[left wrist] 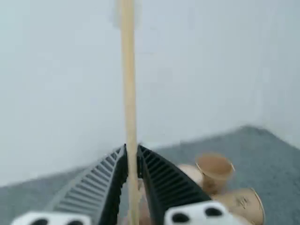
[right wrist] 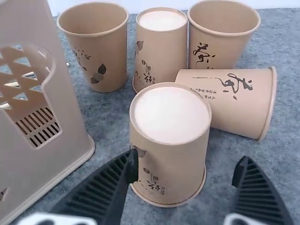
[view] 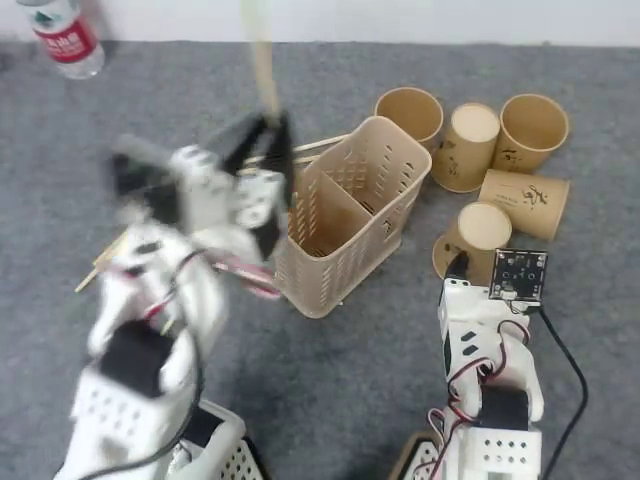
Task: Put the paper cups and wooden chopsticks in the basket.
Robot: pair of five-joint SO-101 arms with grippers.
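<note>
High view: left gripper (view: 268, 125) clamps a chopstick (view: 263, 60) beside the basket (view: 372, 190); right gripper (right wrist: 187, 161), spread, faces an inverted cup (right wrist: 169, 112).

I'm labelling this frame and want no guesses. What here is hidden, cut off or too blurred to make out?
- High view: the held chopstick runs off the upper edge.
- High view: the left arm covers some loose chopsticks, so their count is unclear.
- Left wrist view: the left pincer and the bottom edge hide its lower end.
- High view: the bottle is cut by the top edge.
</note>
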